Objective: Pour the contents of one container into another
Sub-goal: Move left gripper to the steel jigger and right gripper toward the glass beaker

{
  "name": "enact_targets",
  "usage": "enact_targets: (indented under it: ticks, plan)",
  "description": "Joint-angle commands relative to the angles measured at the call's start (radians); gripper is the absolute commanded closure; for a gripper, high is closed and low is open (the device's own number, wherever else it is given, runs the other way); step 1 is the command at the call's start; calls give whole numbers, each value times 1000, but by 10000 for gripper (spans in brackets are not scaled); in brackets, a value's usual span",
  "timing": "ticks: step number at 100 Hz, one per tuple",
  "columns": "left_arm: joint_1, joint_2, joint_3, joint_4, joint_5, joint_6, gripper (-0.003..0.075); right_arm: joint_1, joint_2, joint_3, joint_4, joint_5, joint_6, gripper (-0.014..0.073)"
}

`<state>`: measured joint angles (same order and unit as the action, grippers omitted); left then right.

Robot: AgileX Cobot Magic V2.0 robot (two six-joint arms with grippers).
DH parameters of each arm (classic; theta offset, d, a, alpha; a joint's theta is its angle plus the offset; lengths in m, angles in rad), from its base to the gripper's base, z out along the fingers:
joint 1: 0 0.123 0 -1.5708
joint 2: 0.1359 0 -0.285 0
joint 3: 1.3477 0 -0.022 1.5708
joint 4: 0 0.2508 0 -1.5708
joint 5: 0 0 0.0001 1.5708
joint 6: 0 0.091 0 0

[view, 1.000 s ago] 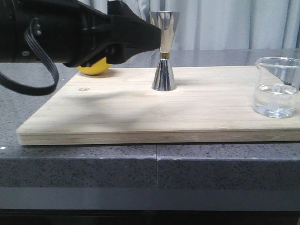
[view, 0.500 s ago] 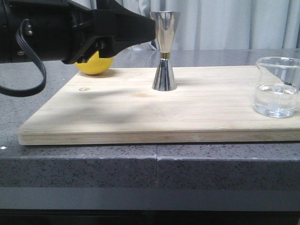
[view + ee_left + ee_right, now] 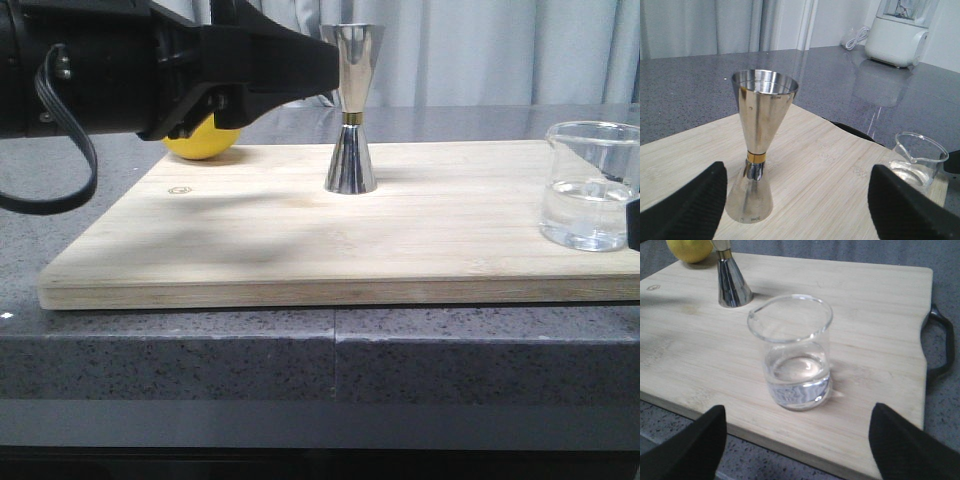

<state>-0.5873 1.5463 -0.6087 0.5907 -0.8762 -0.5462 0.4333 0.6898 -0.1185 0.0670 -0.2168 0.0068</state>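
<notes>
Wooden board [image 3: 250,240], jigger [image 3: 757,150] ahead of spread left jaws, untouched

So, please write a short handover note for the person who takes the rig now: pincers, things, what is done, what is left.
Left pincer: open, empty, facing the steel jigger, not touching it.
Right pincer: open, empty, facing the glass beaker.
Jigger stands upright mid cutting board; beaker stands upright at the board's right end, holding some clear liquid. A lemon lies behind the left arm.
Done: both arms lined up. Left: grasp, lift the beaker, pour into the jigger.
</notes>
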Motion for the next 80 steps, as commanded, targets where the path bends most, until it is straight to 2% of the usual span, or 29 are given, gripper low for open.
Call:
enact_targets:
  ticks: [1,36,80]
  plan:
    - [3,-16,-28,-18,-79,-8,178,0,39,-25,-30,-133,-7,60]
    - [3,49,-109,20,-80,-34,178,0,195,-25,-61,-316,-7,60]
    - [3,152,-200,45,-81,-45,178,0,433,-25,-75,-616,-7,60]
